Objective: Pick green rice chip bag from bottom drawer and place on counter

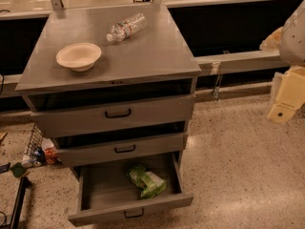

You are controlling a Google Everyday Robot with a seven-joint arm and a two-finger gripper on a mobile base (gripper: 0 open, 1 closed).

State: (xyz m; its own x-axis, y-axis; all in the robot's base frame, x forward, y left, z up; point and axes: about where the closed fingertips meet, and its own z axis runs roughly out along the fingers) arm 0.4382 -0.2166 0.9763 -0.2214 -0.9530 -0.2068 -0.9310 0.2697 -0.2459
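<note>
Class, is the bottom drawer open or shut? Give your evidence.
Open: the bottom drawer is pulled out, green rice chip bag lying inside. The tool hangs at the right edge, apart from it.

Right edge — white rounded arm shell (294, 32), cream blocky claw (286, 101) with a dark hole

A cream bowl (78, 56) stands upright at the front left of the counter (152, 51). A clear plastic bottle (126, 27) lies on its side farther back, well apart from the bowl. The top drawer (114, 113) and middle drawer (119, 148) stand slightly open. A wire basket (35, 144) sits on the speckled floor (238, 151) at the left. The hand (284, 106) hangs at the right edge.
</note>
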